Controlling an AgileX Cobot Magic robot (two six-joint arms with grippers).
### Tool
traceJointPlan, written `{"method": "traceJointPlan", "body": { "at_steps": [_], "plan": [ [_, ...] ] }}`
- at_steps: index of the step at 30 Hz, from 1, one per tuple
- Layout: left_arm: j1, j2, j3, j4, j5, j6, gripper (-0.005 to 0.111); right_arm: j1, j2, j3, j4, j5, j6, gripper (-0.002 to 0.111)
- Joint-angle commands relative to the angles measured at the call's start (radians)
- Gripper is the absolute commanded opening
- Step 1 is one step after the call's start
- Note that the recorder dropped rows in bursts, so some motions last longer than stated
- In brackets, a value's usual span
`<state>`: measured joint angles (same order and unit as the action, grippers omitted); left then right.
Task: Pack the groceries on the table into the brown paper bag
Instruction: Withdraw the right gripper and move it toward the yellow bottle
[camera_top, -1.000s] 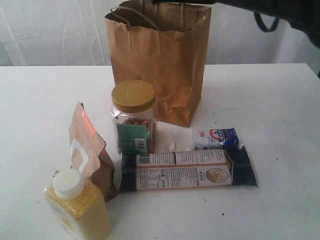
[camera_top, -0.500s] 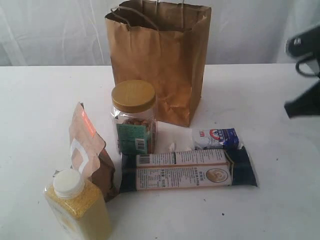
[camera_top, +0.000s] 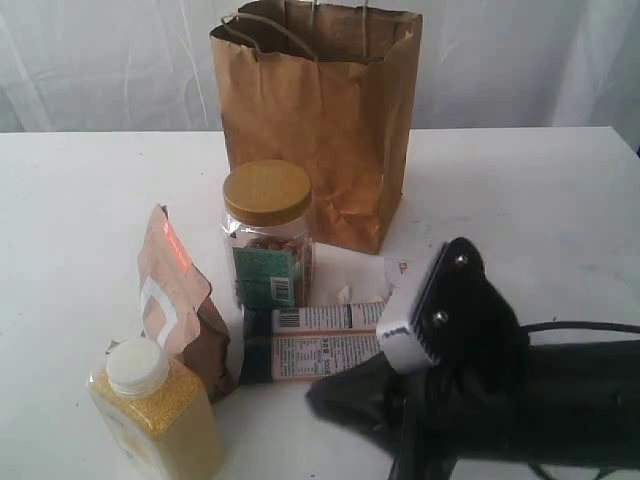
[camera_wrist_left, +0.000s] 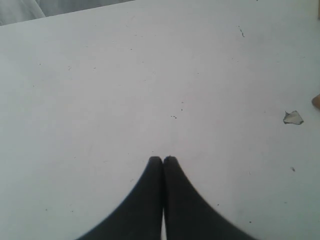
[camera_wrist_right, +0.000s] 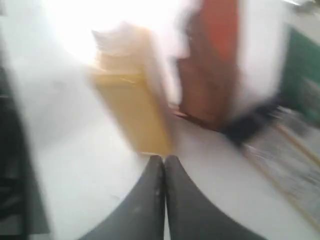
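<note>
The brown paper bag (camera_top: 315, 120) stands upright at the back of the table (camera_top: 80, 200). In front of it stand a clear jar with a mustard-yellow lid (camera_top: 267, 235), a brown pouch with an orange mark (camera_top: 178, 300) and a yellow-grain bottle with a white cap (camera_top: 155, 410). The long dark-blue-and-white packet (camera_top: 310, 340) lies flat, its right part covered by my right arm. My right gripper (camera_top: 318, 402) is shut and empty, low over the table, pointing left toward the bottle (camera_wrist_right: 132, 110). The right wrist view is blurred. My left gripper (camera_wrist_left: 162, 160) is shut over bare table.
A small white crumb (camera_wrist_left: 293, 118) lies on the table near my left gripper. White curtains hang behind the bag. My right arm's black body (camera_top: 520, 400) fills the front right of the exterior view and hides what lies under it.
My right arm has swung from above the bag, out to the right, then down across the front, now covering the small packet and the long packet's right end.
</note>
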<state>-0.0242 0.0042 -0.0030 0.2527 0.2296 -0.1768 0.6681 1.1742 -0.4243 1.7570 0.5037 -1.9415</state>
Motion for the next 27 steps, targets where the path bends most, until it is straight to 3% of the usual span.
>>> {"method": "traceJointPlan", "body": {
  "at_steps": [1, 5, 8, 11, 15, 18, 27],
  "plan": [
    [0.0, -0.004, 0.003, 0.006, 0.003, 0.002, 0.0, -0.001, 0.005, 0.006, -0.013, 0.256, 0.01, 0.0],
    [0.0, -0.004, 0.003, 0.006, 0.003, 0.002, 0.0, -0.001, 0.005, 0.004, -0.013, 0.151, 0.01, 0.0],
    [0.0, -0.004, 0.003, 0.006, 0.003, 0.002, 0.0, -0.001, 0.005, -0.023, -0.013, 0.184, 0.01, 0.007],
    [0.0, -0.004, 0.003, 0.006, 0.003, 0.002, 0.0, -0.001, 0.005, -0.065, -0.013, 0.231, 0.01, 0.027],
    [0.0, -0.004, 0.003, 0.006, 0.003, 0.002, 0.0, -0.001, 0.005, -0.096, -0.013, 0.192, 0.01, 0.062],
    [0.0, -0.004, 0.003, 0.006, 0.003, 0.002, 0.0, -0.001, 0.005, -0.098, -0.013, 0.147, 0.01, 0.075],
    [0.0, -0.004, 0.003, 0.006, 0.003, 0.002, 0.0, -0.001, 0.005, -0.098, -0.013, 0.259, 0.01, 0.076]
  ]
}}
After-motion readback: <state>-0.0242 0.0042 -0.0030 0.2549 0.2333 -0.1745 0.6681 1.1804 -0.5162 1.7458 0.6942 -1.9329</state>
